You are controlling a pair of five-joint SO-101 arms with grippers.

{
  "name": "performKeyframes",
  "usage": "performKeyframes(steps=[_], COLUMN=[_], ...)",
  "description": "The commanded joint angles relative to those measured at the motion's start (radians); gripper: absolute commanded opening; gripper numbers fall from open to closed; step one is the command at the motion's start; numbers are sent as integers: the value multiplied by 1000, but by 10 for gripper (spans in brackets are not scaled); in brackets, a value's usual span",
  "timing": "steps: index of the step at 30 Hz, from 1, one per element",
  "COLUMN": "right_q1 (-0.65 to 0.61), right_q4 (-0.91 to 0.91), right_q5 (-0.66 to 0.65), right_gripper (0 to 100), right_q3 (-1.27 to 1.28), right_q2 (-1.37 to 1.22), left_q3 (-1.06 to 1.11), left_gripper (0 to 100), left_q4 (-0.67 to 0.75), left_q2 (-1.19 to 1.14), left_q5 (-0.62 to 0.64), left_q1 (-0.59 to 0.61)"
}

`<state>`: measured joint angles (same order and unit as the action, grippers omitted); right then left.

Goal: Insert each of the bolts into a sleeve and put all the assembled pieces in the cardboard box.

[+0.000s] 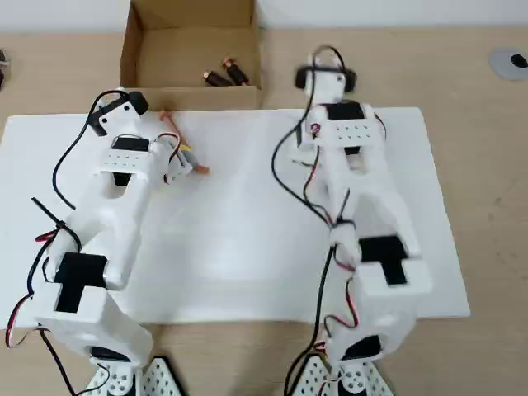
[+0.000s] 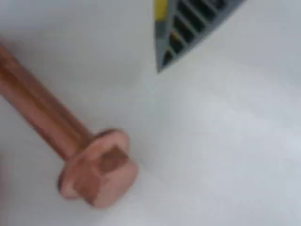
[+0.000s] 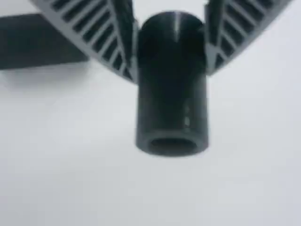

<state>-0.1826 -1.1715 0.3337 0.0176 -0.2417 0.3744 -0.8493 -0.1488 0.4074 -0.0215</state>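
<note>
Where the right arm stands over the far part of the white sheet [image 1: 247,247], the right pincer [image 3: 171,61] is clamped on a black sleeve [image 3: 171,108]. Both ribbed fingers [image 3: 94,37] press against the sleeve's upper half. The sleeve's open end points toward the camera and hangs over the sheet. A dark, bar-shaped item [image 3: 42,42] lies on the sheet beside the pincer; what it is cannot be told.

The left pincer [image 1: 176,158] sits low over the sheet, near the left front corner of the cardboard box [image 1: 132,49]. Whether it is open or closed cannot be told.

A copper bolt [image 2: 70,141] lies flat on the sheet in the left wrist view, head toward the camera, with the ribbed pincer tip apart from it. In the high view, one bolt [image 1: 169,120] lies on the sheet between the left pincer and the box, and another bolt [image 1: 200,170] lies just beside the pincer on the side toward the right arm.

The box stands on the wooden tabletop [image 1: 478,165], touching the far edge of the sheet. Two assembled pieces [image 1: 216,78], each a black sleeve with a copper end, lie side by side on the box floor near its front right corner.
</note>
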Motion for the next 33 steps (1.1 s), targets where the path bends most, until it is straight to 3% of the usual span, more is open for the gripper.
performKeyframes(steps=[1,13,23,33], right_q1=[-24,-25,-53,-142], right_q4=[2,117,503,787], right_q5=[-81,-279,-359,-354], right_gripper=[12,12,12,12], right_q3=[5,168,601,883], right_q2=[140,433,857,842], left_q3=[-34,-34,9,247], left_gripper=[271,271,271,271], left_q4=[-6,-6,2,233], left_q2=[16,16,101,352], left_q5=[-9,-9,-11,-2], left_q1=[-6,-11,-6,80])
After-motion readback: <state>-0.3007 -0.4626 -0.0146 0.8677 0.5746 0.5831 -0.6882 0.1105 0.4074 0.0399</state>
